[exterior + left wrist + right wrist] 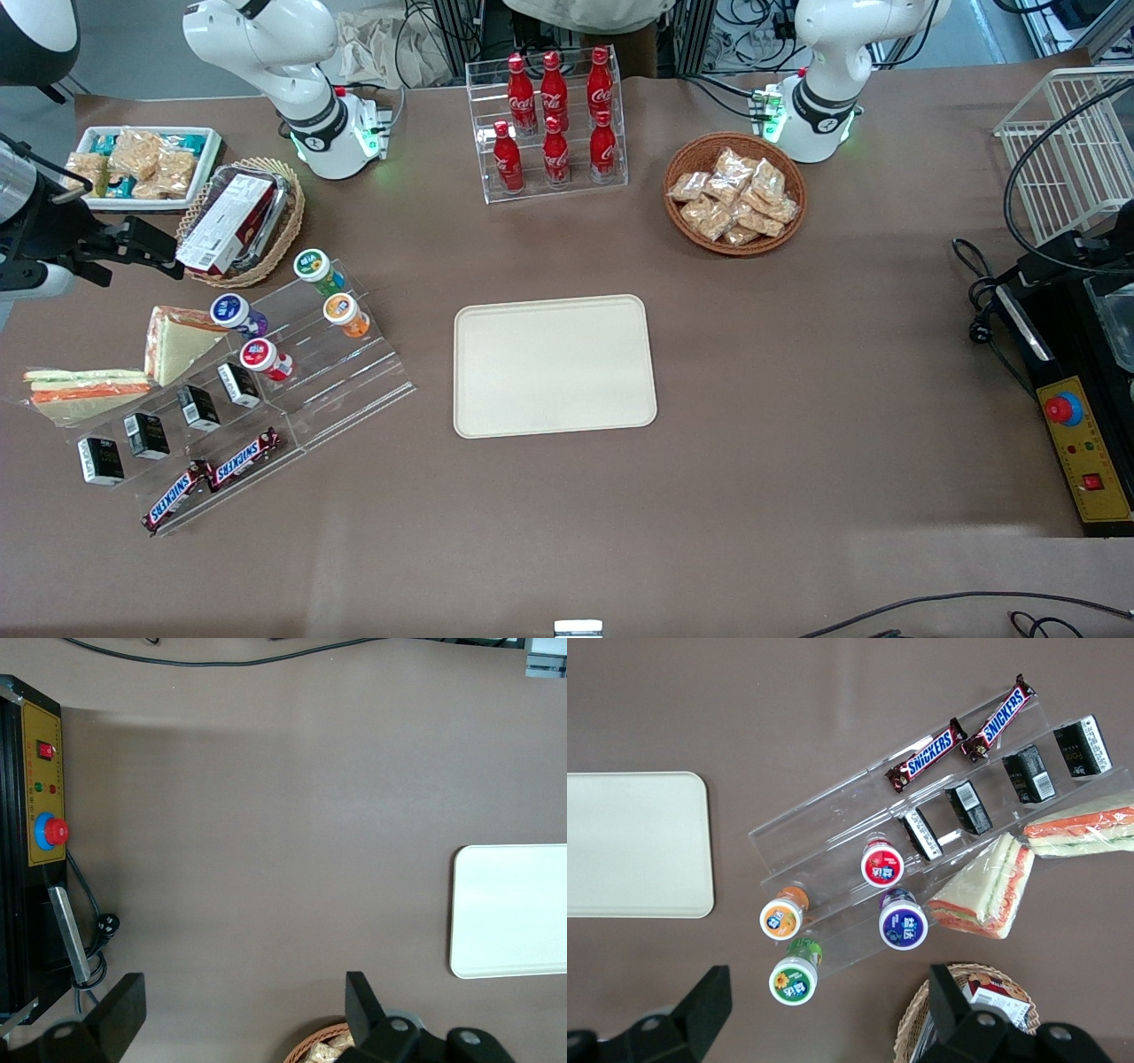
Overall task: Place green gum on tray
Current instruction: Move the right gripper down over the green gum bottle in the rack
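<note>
The green gum [314,268] stands at the top step of a clear acrylic rack, green body with a white lid and green label. It also shows in the right wrist view [794,977]. My gripper [133,252] hovers above the table near the wicker basket, toward the working arm's end from the gum. In the wrist view the gripper [824,1010] is open and empty, and the gum lies between its spread fingers, well below them. The cream tray [554,306] lies flat mid-table with nothing on it; it also shows in the right wrist view [633,842] and the left wrist view [514,908].
The acrylic rack [354,390] also holds an orange bottle [345,314], a purple bottle [236,313], a red bottle [265,359], black boxes and Snickers bars [213,478]. Sandwiches [177,341] lie beside it. A wicker basket [244,221], a cola rack [554,124] and a snack basket [735,193] stand farther away.
</note>
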